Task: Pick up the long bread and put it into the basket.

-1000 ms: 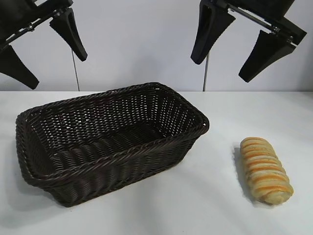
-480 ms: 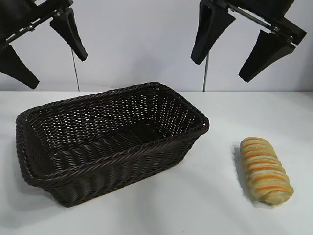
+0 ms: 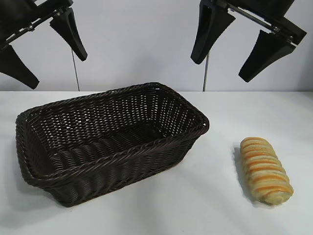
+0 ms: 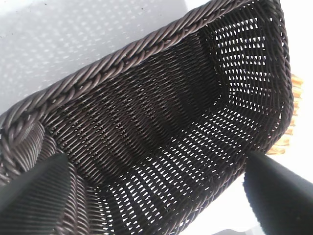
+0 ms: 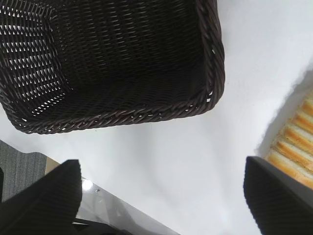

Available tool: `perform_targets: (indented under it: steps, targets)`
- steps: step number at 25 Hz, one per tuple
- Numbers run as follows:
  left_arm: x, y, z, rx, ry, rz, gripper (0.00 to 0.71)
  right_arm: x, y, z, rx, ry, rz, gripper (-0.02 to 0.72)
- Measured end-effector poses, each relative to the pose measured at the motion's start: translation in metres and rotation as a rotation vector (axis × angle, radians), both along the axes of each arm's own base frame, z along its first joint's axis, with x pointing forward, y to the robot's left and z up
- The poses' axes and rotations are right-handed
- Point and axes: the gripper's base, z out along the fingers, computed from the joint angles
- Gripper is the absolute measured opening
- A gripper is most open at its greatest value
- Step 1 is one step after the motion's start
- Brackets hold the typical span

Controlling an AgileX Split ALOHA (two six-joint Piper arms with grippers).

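Observation:
The long bread (image 3: pixel 265 170), golden-tan with orange and cream ridges, lies on the white table at the front right; part of it shows in the right wrist view (image 5: pixel 295 152). The dark brown wicker basket (image 3: pixel 161 138) stands left of it, empty; it fills the left wrist view (image 4: pixel 122 61) and shows in the right wrist view (image 5: pixel 210 58). My right gripper (image 3: pixel 220 71) hangs open high above the table, behind the gap between basket and bread. My left gripper (image 3: pixel 58 73) hangs open high above the basket's far left end. Both are empty.
The white table (image 3: pixel 195 205) spreads around the basket and bread. Its near edge and a grey floor strip show in the right wrist view (image 5: pixel 112 210). A plain pale wall stands behind.

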Motion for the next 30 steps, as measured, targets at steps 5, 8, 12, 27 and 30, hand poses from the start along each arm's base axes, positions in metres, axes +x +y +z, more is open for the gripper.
perform_targets:
  steps: [5, 8, 12, 27, 30]
  targets:
    - [-0.0007, -0.0001, -0.0001, 0.005, -0.004, -0.023, 0.694, 0.0, 0.0, 0.0, 0.0, 0.0, 0.0, 0.622]
    - [-0.0006, -0.0001, 0.0001, 0.005, -0.007, -0.027, 0.694, 0.0, 0.0, 0.0, 0.0, 0.0, 0.0, 0.622]
    - [-0.0003, -0.0001, 0.0002, 0.006, -0.01, -0.027, 0.694, 0.0, 0.0, 0.0, 0.0, 0.0, 0.0, 0.622]
    - [0.0028, 0.0002, 0.0008, 0.002, -0.033, 0.004, 0.694, 0.0, 0.0, 0.0, 0.0, 0.0, 0.0, 0.622]
    - [0.0026, 0.0012, 0.0045, 0.0, -0.025, -0.005, 0.694, 0.0, 0.0, 0.0, 0.0, 0.0, 0.0, 0.622]
